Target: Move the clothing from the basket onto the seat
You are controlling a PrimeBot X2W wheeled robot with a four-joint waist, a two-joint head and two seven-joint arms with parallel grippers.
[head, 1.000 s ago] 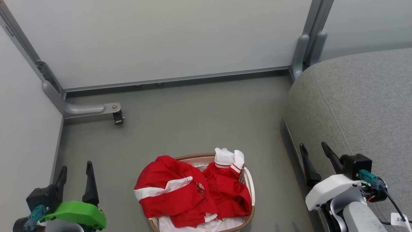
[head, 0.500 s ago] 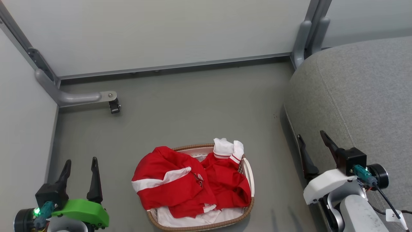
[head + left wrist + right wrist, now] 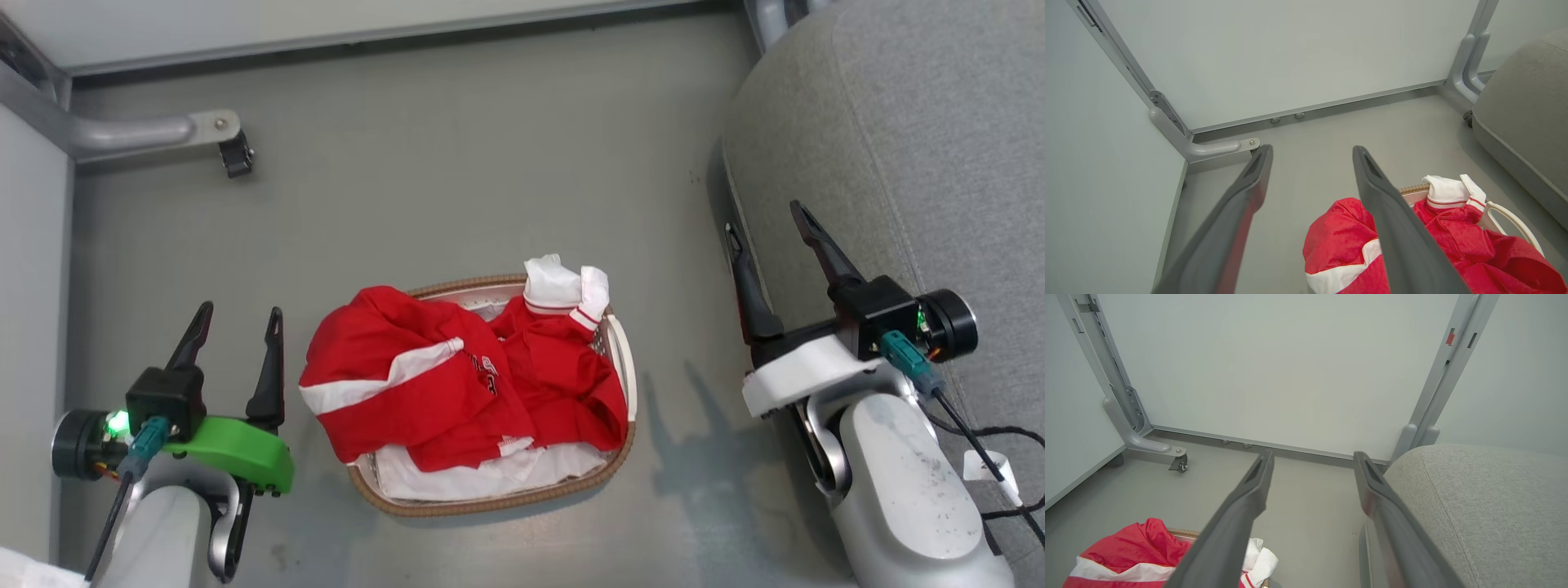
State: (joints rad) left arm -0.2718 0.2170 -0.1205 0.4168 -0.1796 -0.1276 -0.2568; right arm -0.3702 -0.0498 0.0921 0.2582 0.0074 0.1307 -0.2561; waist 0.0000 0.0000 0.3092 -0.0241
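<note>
Your left gripper [image 3: 242,309] sits at the lower left of the head view. Its two dark fingers [image 3: 272,359] are wide apart and hold nothing. It is just left of the basket [image 3: 490,502] and does not touch it. In the left wrist view the fingers point out over the grey floor [image 3: 1310,122].

Your right gripper [image 3: 762,217] is at the right side of the head view. Its fingers are apart too, with nothing in them. It is right at the edge of the seat [image 3: 898,122]; you cannot tell if it touches.

The red clothing [image 3: 408,384] is piled in the basket, in the lower middle of the head view. One red part with a white stripe hangs over the basket's left rim. Two white cuffs [image 3: 563,286] stick up at the top of the pile. The white liner [image 3: 473,482] peeks out below it. The seat is in the upper right, with bare floor between it and the basket.
</note>
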